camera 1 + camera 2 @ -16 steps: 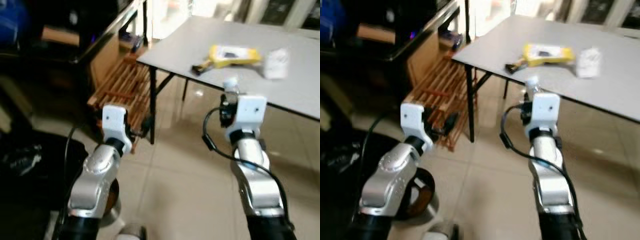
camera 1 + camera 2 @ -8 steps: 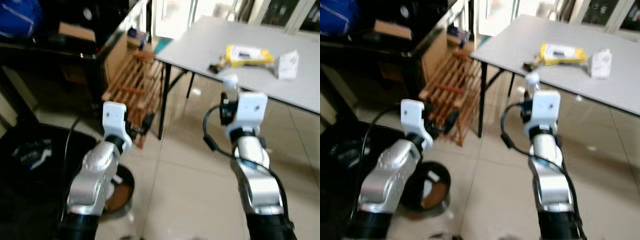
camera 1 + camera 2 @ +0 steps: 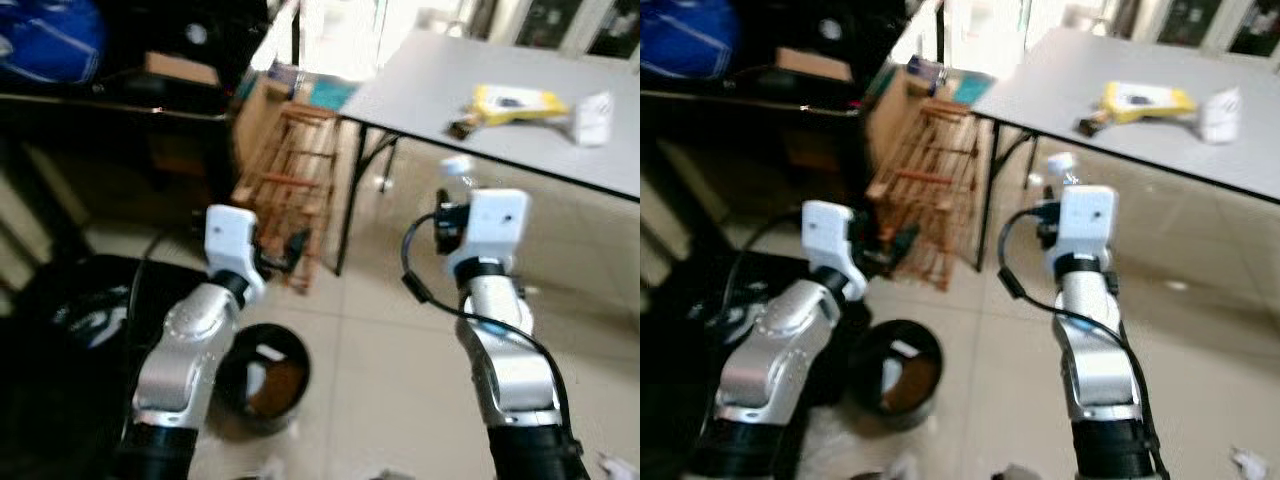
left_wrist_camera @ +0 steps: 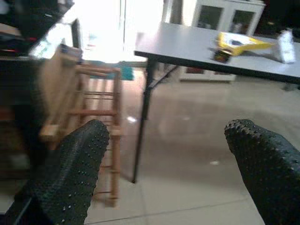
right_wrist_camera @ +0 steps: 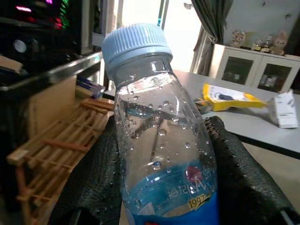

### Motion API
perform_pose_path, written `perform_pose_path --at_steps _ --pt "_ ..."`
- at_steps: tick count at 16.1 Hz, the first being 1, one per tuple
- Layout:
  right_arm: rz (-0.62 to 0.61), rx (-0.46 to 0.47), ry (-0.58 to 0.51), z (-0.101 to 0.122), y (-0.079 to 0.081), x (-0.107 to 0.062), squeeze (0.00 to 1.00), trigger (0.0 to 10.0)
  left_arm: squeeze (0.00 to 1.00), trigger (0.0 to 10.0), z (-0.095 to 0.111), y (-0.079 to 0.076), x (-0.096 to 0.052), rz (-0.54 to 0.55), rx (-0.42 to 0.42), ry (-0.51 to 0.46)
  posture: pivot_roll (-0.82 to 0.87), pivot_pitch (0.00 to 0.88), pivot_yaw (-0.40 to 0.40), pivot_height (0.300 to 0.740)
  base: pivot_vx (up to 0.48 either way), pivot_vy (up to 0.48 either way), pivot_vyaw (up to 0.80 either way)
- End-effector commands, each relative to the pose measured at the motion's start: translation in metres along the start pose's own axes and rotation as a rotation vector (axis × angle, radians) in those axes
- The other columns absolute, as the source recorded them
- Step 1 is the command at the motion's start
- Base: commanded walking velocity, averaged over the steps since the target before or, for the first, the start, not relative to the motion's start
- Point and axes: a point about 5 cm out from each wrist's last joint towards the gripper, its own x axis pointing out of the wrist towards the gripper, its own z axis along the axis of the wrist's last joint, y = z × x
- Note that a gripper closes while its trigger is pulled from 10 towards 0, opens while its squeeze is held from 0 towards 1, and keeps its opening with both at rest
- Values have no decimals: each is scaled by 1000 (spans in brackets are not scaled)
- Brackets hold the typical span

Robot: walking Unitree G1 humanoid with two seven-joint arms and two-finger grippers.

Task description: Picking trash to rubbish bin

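Above the tiled floor, the right gripper [image 5: 159, 187] clamped a water bottle [image 5: 161, 140], seemingly for the bin [image 3: 265, 375]; the left gripper [image 4: 168, 159] was open.

One plastic bottle [image 5: 159, 140], one black bin [image 3: 265, 375], one grey table [image 3: 430, 95] and one wooden rack [image 3: 290, 180] were visible; two items lay on the table.

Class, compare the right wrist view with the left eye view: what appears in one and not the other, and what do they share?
Right wrist view alone: water droplets and a blue label on the plastic bottle clamped in the right pincer, plus a white cabinet.

Left eye view alone: the black bin on the floor, the left pincer, both silver arms.

Shared: the grey table, yellow packet, wooden rack.
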Motion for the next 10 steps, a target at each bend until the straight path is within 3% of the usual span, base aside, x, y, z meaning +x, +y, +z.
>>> perform_pose_path --at_steps 1,10 --pt "-29 -5 2 -1 -9 0 0 10000 0 10000 -1 -9 3 -32 -2 3 -8 84 -15 740 0 480 0" --pt "-16 16 36 -6 -8 1 0 10000 0 10000 0 -13 3 -39 4 -15 -11 88 -15 740 0 0 60"
